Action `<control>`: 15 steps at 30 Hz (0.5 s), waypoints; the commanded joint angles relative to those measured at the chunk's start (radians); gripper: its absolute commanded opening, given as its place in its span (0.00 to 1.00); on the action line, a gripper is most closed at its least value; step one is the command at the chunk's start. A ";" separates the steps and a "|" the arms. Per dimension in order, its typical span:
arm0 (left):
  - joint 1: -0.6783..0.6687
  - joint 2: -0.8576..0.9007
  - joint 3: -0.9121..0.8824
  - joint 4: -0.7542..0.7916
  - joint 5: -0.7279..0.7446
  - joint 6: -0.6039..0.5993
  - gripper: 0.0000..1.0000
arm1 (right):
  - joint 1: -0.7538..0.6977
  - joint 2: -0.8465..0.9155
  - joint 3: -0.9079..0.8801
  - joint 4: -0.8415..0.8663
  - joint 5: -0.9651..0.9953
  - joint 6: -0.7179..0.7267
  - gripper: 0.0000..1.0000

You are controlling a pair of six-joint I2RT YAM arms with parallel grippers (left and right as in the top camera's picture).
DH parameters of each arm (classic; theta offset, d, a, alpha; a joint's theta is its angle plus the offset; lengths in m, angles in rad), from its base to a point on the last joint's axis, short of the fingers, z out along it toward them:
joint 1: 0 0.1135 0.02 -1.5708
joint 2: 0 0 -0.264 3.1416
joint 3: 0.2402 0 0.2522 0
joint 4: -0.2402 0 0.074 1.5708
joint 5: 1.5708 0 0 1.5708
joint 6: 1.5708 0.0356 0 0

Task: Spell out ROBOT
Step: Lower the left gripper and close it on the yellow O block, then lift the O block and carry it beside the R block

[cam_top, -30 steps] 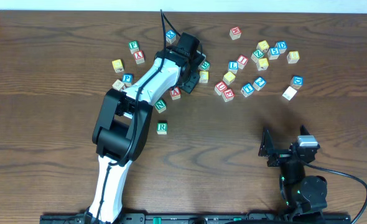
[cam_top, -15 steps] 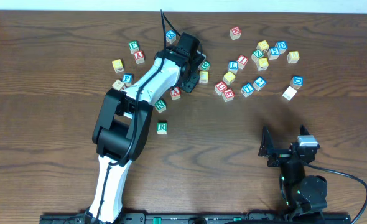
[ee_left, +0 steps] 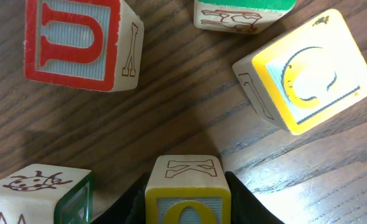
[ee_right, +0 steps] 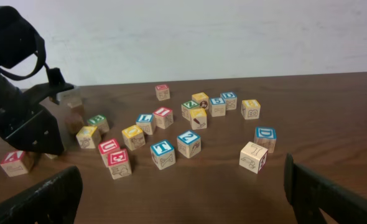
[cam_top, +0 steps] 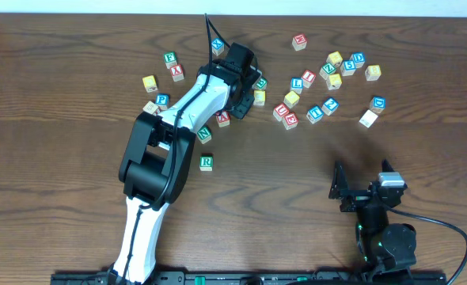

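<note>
My left gripper (cam_top: 248, 93) reaches into the block cluster at the back of the table. In the left wrist view it (ee_left: 185, 205) is closing on a yellow O block (ee_left: 186, 190), with a jaw on each side. A red U block (ee_left: 78, 40), a second yellow block (ee_left: 305, 71) and two green blocks (ee_left: 242, 12) (ee_left: 37, 193) lie around it. A green R block (cam_top: 206, 162) stands alone nearer the front. A blue T block (cam_top: 314, 113) also shows in the right wrist view (ee_right: 163, 153). My right gripper (cam_top: 368, 194) (ee_right: 183, 193) is open and empty at the front right.
Several more lettered blocks lie scattered at the back right (cam_top: 348, 67) and back left (cam_top: 161, 83). The left arm (cam_top: 178, 119) stretches diagonally over the left half of the wooden table (cam_top: 281, 174).
</note>
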 commanded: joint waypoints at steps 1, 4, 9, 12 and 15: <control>0.005 0.015 0.019 0.001 -0.010 -0.002 0.32 | -0.005 0.000 -0.002 -0.004 -0.002 -0.013 0.99; 0.005 0.015 0.019 0.005 -0.010 -0.001 0.29 | -0.005 0.000 -0.002 -0.004 -0.002 -0.013 0.99; 0.005 -0.005 0.021 0.016 -0.014 0.002 0.25 | -0.005 0.001 -0.002 -0.004 -0.002 -0.013 0.99; 0.005 -0.027 0.021 0.021 -0.014 0.002 0.21 | -0.005 0.001 -0.002 -0.004 -0.002 -0.013 0.99; 0.005 -0.050 0.021 0.021 -0.014 0.002 0.19 | -0.005 0.001 -0.002 -0.004 -0.002 -0.013 0.99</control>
